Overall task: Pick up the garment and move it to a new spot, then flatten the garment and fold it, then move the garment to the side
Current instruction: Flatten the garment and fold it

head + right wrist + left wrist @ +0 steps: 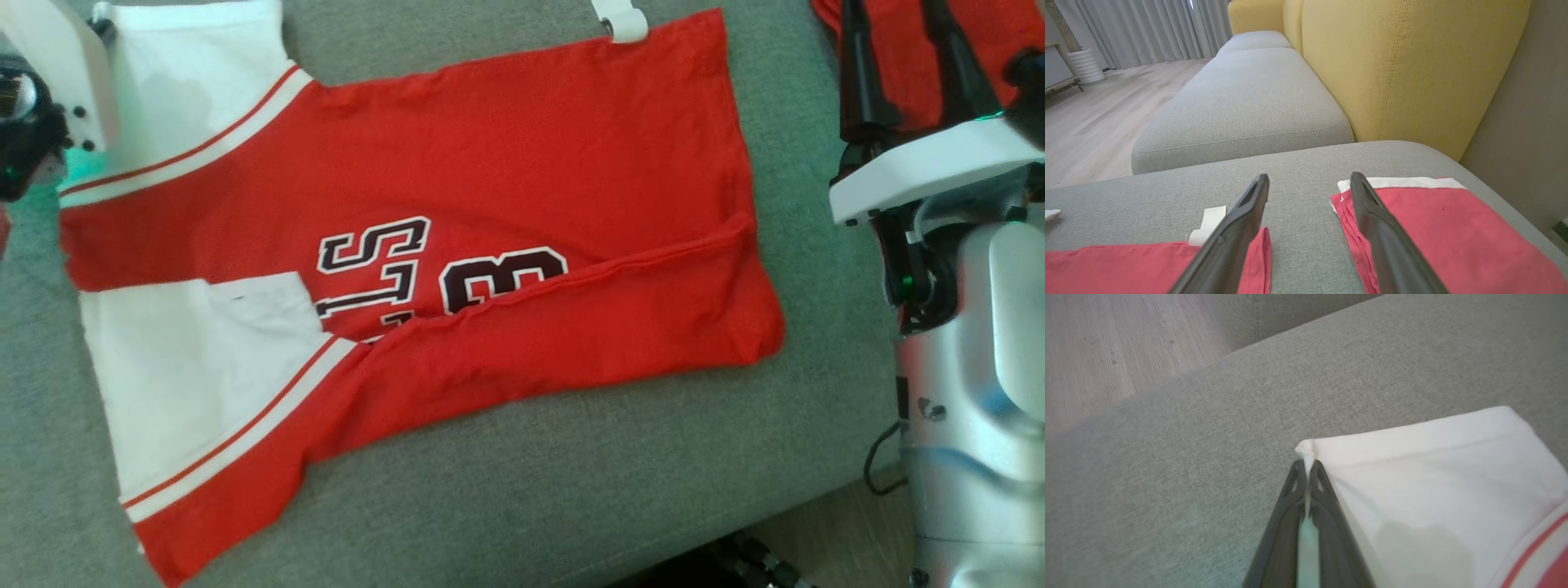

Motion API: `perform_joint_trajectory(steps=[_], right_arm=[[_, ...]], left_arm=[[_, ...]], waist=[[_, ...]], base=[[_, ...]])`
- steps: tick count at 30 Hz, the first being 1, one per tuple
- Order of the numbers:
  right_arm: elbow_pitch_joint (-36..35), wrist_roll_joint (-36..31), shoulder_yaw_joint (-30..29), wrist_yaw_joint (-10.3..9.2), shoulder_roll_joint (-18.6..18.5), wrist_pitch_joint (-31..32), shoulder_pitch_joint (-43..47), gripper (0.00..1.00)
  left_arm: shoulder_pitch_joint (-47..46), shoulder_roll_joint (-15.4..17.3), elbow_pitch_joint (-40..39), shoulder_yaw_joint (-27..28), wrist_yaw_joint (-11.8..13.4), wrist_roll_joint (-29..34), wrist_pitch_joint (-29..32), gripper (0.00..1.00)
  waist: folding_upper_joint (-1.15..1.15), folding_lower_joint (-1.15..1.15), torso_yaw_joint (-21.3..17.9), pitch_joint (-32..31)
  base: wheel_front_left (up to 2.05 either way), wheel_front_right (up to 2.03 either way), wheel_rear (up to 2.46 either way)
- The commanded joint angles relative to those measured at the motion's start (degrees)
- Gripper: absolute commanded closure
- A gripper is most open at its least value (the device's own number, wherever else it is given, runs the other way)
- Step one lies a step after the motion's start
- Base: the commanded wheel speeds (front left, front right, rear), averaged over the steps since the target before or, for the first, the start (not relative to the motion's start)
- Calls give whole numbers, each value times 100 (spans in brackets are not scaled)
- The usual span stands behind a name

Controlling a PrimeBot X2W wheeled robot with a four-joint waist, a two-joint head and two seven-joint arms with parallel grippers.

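— Garment (pixel 490 204), where?
— Spread on sofa (pixel 571 457), hem (pixel 751 188) toward three o'clock. Left end effector (pixel 1306 467) clenched on corner of far sleeve (pixel 1433 477), probably to pull it flat.
— Right end effector (pixel 1310 177)?
— Released, three o'clock, just past hem, holding nothing.

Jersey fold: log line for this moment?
jersey: spread on grey cushion, near edge folded over | left tool: shut on white sleeve corner | right tool: open, holding nothing

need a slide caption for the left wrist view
Left pincer shut on the white sleeve corner of the red-and-white jersey, which lies on the grey fabric cushion.
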Motion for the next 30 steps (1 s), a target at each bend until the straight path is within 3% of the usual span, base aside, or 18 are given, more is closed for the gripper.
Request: perform_joint_trajectory(steps=[1,7,13,19,30], right_arm=[[-202,-28,40,-4,9,42,-179,0],[-90,33,104,-4,-149,240,-264,0],[463,149,431,-4,-691,596,-327,0],[1470,302,664,-4,-1160,838,-492,0],[2875,469,708,-4,-1368,878,-1065,0]], left_arm=[[-77,207,-51,135,11,-22,-107,100],[-87,2,-372,90,11,7,-1123,100],[-43,-163,-968,-178,11,155,-1929,100],[133,-166,-1655,-473,11,215,-2160,100],[382,-43,-2670,-600,124,167,-2004,100]], waist=[[0,0,80,-66],[0,0,424,-279],[0,0,912,-499],[0,0,1303,-594],[0,0,1666,-483]], base=[[0,0,0],[0,0,0],[0,0,0],[0,0,0],[0,0,0]])
